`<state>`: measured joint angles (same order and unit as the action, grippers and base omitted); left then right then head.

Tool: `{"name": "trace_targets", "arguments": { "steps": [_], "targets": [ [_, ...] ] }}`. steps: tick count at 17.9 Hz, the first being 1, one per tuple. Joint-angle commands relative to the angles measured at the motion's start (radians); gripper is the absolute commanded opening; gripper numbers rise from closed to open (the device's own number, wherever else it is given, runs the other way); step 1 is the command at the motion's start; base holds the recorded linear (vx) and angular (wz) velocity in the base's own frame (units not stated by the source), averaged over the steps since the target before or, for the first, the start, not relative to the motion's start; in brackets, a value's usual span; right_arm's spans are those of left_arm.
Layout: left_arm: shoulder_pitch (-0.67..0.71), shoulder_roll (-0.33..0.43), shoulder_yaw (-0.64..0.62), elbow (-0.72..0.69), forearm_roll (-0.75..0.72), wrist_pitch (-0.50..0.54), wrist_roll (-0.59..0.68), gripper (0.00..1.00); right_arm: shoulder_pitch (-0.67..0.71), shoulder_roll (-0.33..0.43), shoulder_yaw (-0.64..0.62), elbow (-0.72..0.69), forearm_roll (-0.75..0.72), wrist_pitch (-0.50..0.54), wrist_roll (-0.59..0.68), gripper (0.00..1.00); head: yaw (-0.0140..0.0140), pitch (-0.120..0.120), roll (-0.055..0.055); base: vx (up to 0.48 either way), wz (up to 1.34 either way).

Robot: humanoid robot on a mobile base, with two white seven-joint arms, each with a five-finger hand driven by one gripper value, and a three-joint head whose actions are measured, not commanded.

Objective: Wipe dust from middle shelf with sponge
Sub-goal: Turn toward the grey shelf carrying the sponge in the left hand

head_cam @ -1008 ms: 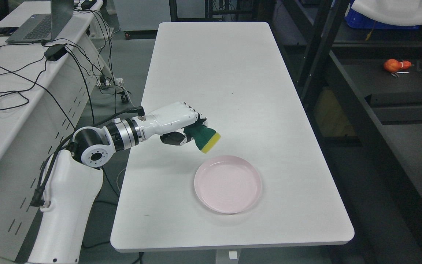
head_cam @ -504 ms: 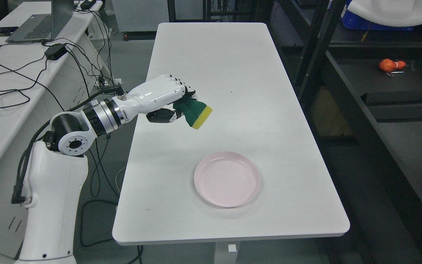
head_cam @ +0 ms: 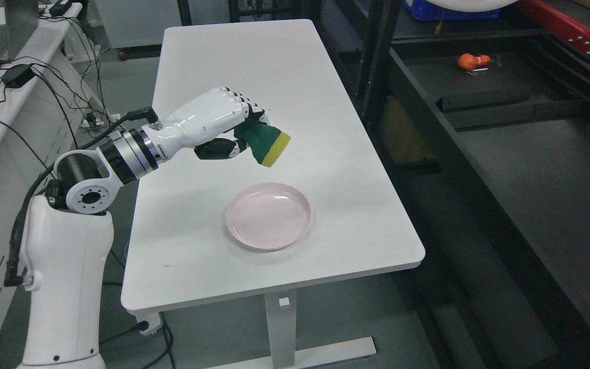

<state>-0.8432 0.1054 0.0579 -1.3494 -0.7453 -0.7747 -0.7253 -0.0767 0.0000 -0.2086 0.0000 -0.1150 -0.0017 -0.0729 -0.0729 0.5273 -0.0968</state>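
My left hand [head_cam: 233, 130] is shut on a green and yellow sponge [head_cam: 267, 145], held in the air above the white table [head_cam: 274, 77], just behind a pink plate [head_cam: 268, 215]. The sponge's yellow side faces right and down. A dark shelving unit [head_cam: 505, 154] stands to the right of the table, with black shelf boards at several heights. The right arm does not show.
A small orange object [head_cam: 470, 61] lies on the far part of a dark shelf. Black uprights [head_cam: 374, 56] of the rack stand close to the table's right edge. A desk with cables and a black power brick [head_cam: 16, 75] sits at the left.
The whole picture has shifted left and back, so the camera moved, showing more of the shelving. My left hand rose with the sponge, away from the plate.
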Motion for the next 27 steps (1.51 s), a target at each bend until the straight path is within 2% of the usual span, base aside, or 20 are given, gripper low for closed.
{"name": "trace_targets", "arguments": {
  "steps": [1, 5, 16, 24, 27],
  "targets": [
    [0.001, -0.024, 0.019, -0.028, 0.004, 0.005, 0.0, 0.01, 0.0, -0.017, 0.0, -0.017, 0.0, 0.072, 0.001, 1.0, 0.0, 0.0, 0.0, -0.192, -0.5],
    [-0.019, -0.042, 0.016, -0.027, 0.003, 0.006, -0.002, 0.01, 0.0, -0.017, 0.0, -0.017, 0.0, 0.072, 0.001, 1.0, 0.0, 0.0, 0.0, -0.221, -0.54],
    [-0.017, -0.088, -0.116, -0.051, 0.035, 0.002, -0.017, 0.01, 0.0, -0.017, 0.0, -0.017, 0.0, 0.072, 0.001, 1.0, 0.0, 0.0, 0.0, -0.271, -0.56],
    [-0.094, -0.088, -0.231, -0.065, 0.168, -0.001, -0.033, 0.01, 0.0, -0.017, 0.0, -0.017, 0.0, 0.072, 0.001, 1.0, 0.0, 0.0, 0.0, -0.274, -0.78],
    [-0.128, -0.088, -0.25, -0.065, 0.176, -0.011, -0.033, 0.01, 0.0, -0.017, 0.0, -0.017, 0.0, 0.072, 0.001, 1.0, 0.0, 0.0, 0.0, -0.227, -0.87]
  ]
}}
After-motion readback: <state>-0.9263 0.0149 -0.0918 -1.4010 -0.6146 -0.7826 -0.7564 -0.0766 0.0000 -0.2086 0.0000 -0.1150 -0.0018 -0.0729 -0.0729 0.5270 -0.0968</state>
